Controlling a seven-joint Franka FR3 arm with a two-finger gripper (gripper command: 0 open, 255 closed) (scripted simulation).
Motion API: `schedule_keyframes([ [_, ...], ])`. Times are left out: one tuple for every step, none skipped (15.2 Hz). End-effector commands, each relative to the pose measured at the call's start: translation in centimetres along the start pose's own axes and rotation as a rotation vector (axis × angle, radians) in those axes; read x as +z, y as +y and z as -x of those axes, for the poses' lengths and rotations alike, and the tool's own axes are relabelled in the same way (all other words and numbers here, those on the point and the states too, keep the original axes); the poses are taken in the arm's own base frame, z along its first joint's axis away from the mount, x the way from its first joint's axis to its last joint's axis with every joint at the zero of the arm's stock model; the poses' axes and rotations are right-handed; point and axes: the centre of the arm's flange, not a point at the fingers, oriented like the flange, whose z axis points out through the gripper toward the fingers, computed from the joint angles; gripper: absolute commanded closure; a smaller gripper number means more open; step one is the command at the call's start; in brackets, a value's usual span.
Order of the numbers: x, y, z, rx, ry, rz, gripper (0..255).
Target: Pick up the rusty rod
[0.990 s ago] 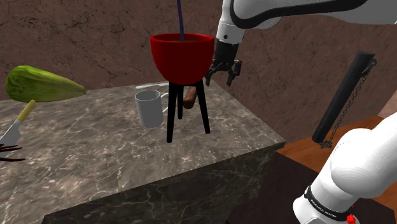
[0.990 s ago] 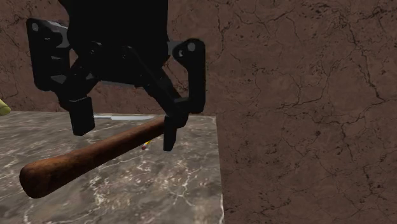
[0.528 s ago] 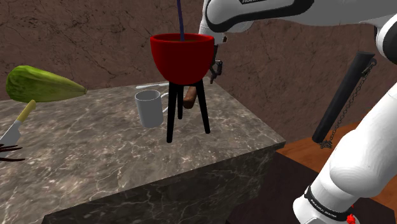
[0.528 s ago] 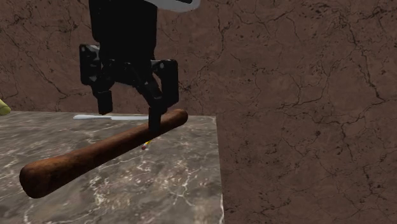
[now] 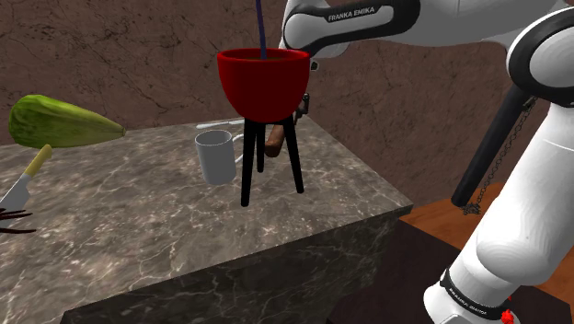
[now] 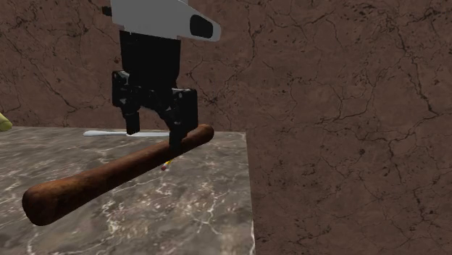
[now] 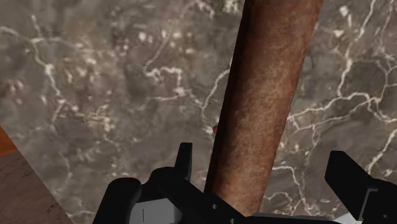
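Observation:
The rusty rod (image 6: 109,176) is a long brown, rust-mottled bar lying on the dark marble counter (image 6: 203,210), its far end near the counter's edge. In the shoulder view a short piece of the rod (image 5: 273,138) shows behind the black legs of a red bowl stand. My black gripper (image 6: 155,134) hangs open over the rod's far end, one finger on each side. In the wrist view the rod (image 7: 261,108) runs between the spread fingers of the gripper (image 7: 264,172), nearer one finger, and neither clasps it.
A red bowl on black legs (image 5: 262,83) stands in front of the gripper in the shoulder view, with a white mug (image 5: 216,156) beside it. A green vegetable (image 5: 60,121) and a knife (image 5: 23,184) lie at that view's left. A black cylinder with a chain (image 5: 501,138) leans beyond the counter.
The gripper has moved away from the second exterior camera and down over the rod's far end, passing behind the red bowl in the shoulder view. The rod has not moved.

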Motion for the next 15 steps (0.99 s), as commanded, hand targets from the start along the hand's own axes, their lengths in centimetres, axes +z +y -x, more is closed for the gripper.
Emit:
schedule_keyframes([
  [1.08, 0.27, 0.03, 0.001, 0.0, -0.001, 0],
  [1.6, 0.36, 0.05, 0.001, 0.0, -0.001, 0],
  [1.9, 0.43, 0.06, 0.001, 0.0, -0.001, 0],
  [1.9, 0.42, 0.06, 0.001, 0.0, -0.001, 0],
  [1.9, 0.47, 0.05, 0.001, 0.0, -0.001, 255],
  [1.91, 0.46, 0.07, 0.001, 0.0, -0.001, 255],
  [1.92, 0.47, 0.06, 0.001, 0.0, -0.001, 255],
  [1.91, 0.49, 0.06, 0.001, 0.0, -0.001, 255],
  [1.9, 0.48, 0.09, 0.001, 0.0, -0.001, 255],
  [1.9, 0.49, 0.1, 0.001, 0.0, -0.001, 255],
  [1.87, 0.5, 0.09, 0.001, 0.001, -0.001, 255],
  [1.89, 0.5, 0.08, 0.001, 0.001, -0.001, 255],
  [1.88, 0.48, 0.1, 0.001, 0.001, 0.0, 255],
  [1.9, 0.42, 0.06, 0.001, 0.0, -0.001, 255],
  [1.38, 0.32, 0.04, 0.001, 0.0, -0.001, 255],
])
